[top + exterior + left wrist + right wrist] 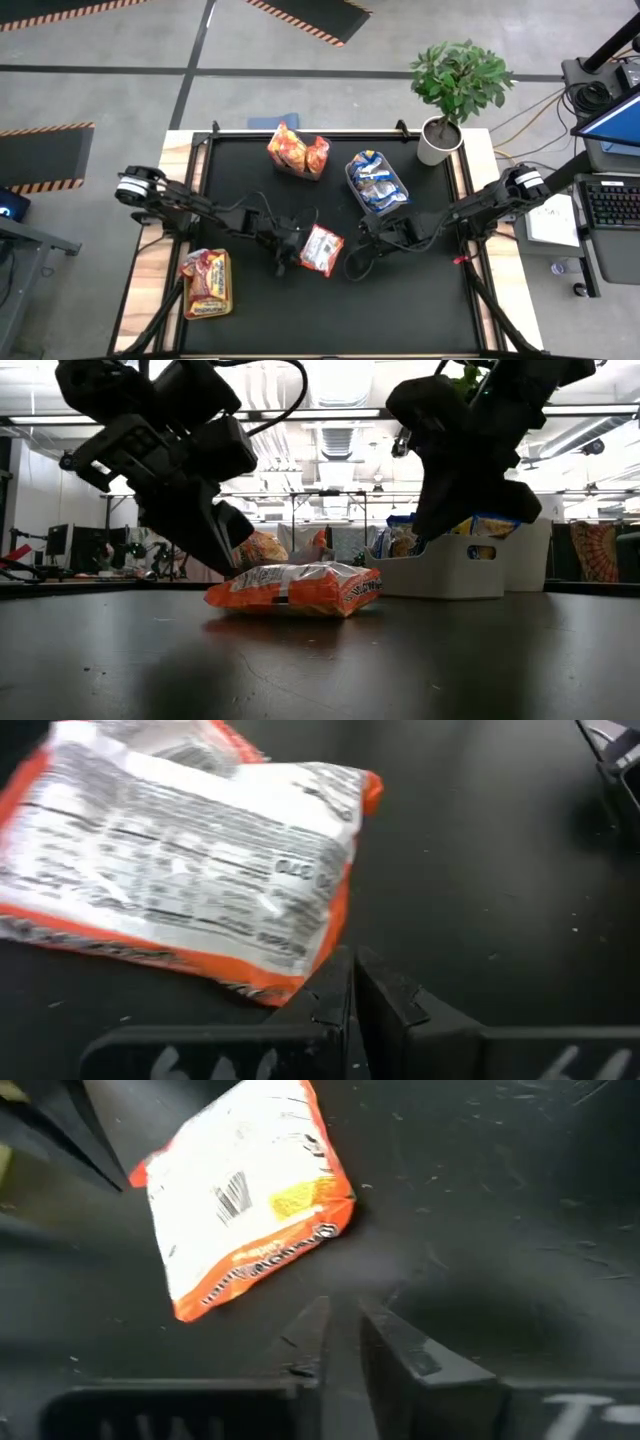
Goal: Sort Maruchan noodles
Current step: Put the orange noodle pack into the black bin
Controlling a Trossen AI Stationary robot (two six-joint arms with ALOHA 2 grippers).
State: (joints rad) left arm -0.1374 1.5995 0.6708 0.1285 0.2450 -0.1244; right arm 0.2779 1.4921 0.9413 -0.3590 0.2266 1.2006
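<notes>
Orange-edged, crinkly and flat, one loose noodle packet [321, 250] lies mid-table on the matte black table [420, 300]. Left tool [284, 262], clenched and empty, sits just beside it at nine o'clock; right tool [357, 268], slightly parted, at three. Best approach: open wide, pinch the packet's stiff seam edge.

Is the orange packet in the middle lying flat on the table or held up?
Lying flat: the orange packet rests on the table, no gripper holding it.

Packet [321, 250] between both arms' jaws
</notes>
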